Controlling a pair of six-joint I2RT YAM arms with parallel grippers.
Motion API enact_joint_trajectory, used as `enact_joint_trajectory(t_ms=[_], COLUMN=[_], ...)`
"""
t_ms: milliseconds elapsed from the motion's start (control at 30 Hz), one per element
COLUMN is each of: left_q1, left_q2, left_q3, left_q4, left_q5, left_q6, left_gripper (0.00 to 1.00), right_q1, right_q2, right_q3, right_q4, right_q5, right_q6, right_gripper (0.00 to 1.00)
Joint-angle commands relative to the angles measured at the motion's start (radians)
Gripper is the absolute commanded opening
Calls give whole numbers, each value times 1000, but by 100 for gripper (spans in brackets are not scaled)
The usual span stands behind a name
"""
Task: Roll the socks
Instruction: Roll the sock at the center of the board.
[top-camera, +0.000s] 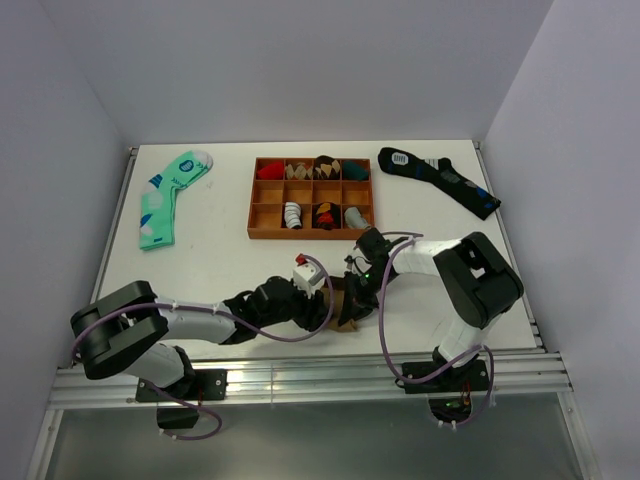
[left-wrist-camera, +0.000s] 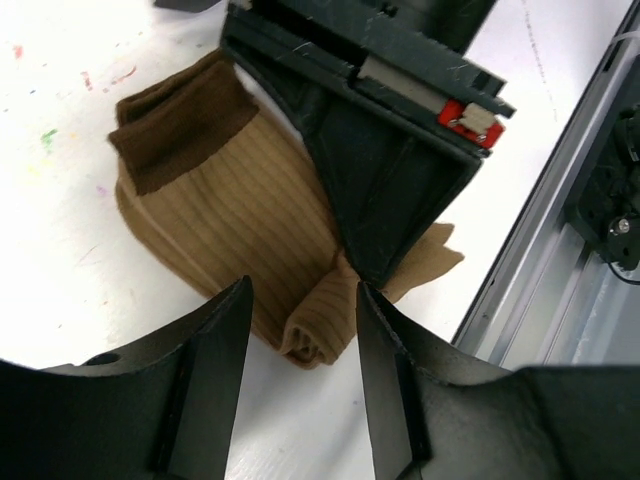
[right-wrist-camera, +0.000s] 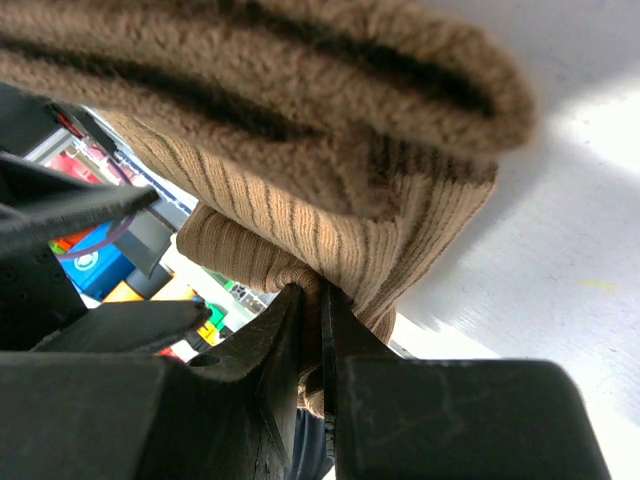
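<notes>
the socks (left-wrist-camera: 230, 210) are found near the worktop's (left-wrist-camera: 60, 250) near edge, rolled only at one end; the stretch up to the darker cuff (left-wrist-camera: 175, 135) is yet to be rolled. the roll is pinched by the right claw (right-wrist-camera: 312, 292) and straddled by the half-open, empty left claw (left-wrist-camera: 302, 295).

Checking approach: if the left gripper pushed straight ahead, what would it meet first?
Probably the sock: its rolled end sits between the open jaws; the right gripper pinches it just beyond.
</notes>
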Motion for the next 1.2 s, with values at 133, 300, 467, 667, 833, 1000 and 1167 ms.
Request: enact_joint_trajectory(t_ms=[133, 300, 467, 667, 833, 1000, 1167], left_q1=[-38, -43, -49, -67, -82, -86, -86], left_q2=[44, 78, 66, 57, 58, 90, 121], left_q3=[-4, -12, -49, -80, -89, -100, -112], left_q4=[118, 156, 190, 210, 225, 254, 284], left_q5=[-25, -31, -41, -47, -48, -47, -47], left_q6=[-4, -26, -52, -69, -81, -116, -162], left_gripper=[50, 48, 47, 46, 43, 31, 23], right_q1=[10, 10, 10, 10, 10, 10, 12], right_q2=[-18, -20, -20, -18, -20, -26, -35], right_q3=[-10, -7, -4, -7, -12, -16, -44], right_q4=[-3, -4, -3, 6, 13, 26, 62], right_q5=[38, 36, 38, 33, 33, 24, 12], right_q6=[-8, -8, -8, -7, -4, 2, 13], right_gripper=[0, 0, 0, 0, 0, 0, 0])
